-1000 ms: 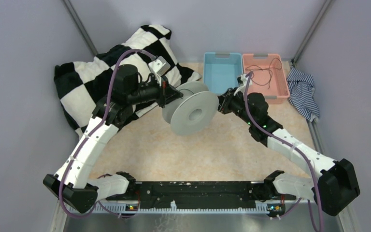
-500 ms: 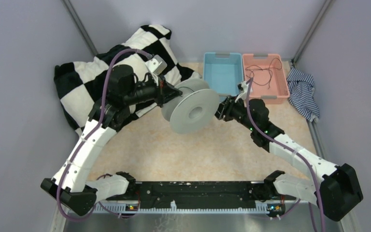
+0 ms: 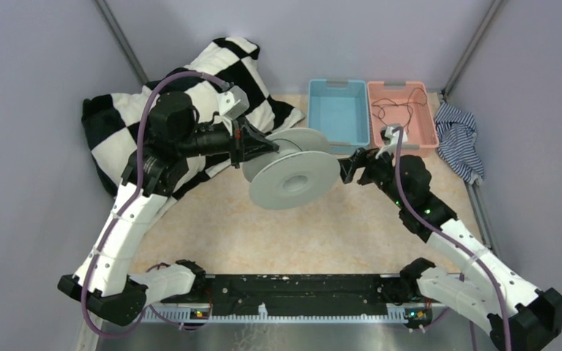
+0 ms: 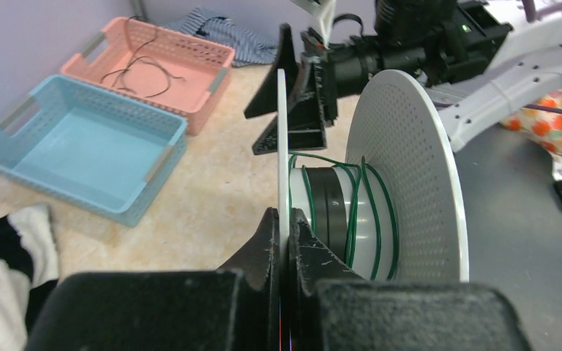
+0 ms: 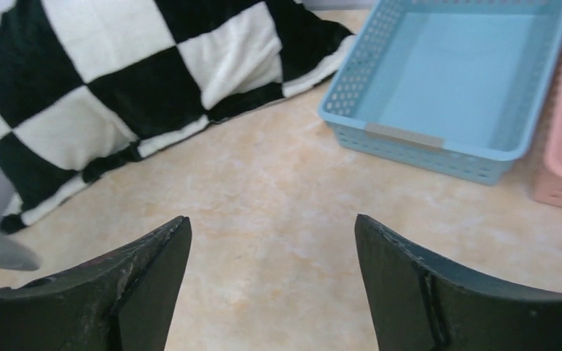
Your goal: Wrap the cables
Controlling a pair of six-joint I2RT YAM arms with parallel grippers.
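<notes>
My left gripper [image 3: 251, 143] holds a pale grey spool [image 3: 293, 179] above the table, the spool's broad face tilted up. In the left wrist view the jaws [image 4: 284, 216] are shut on the thin edge of its near flange. Thin green wire [image 4: 351, 212] is wound round the hub. Thin black cables [image 3: 399, 110] lie loose in the pink basket [image 3: 428, 135]. My right gripper [image 3: 348, 167] hangs just right of the spool, open and holding nothing. Only bare table shows between its fingers [image 5: 272, 228].
A blue basket [image 3: 336, 130] stands beside the pink one at the back. A black-and-white checkered blanket [image 3: 139, 124] covers the back left. A striped cloth [image 3: 457, 135] lies by the right wall. The tan tabletop [image 3: 300, 234] lies below the spool.
The right gripper has opened wide and drawn back to the right, away from the spool. The left arm has swung slightly left and the spool now lies flatter.
</notes>
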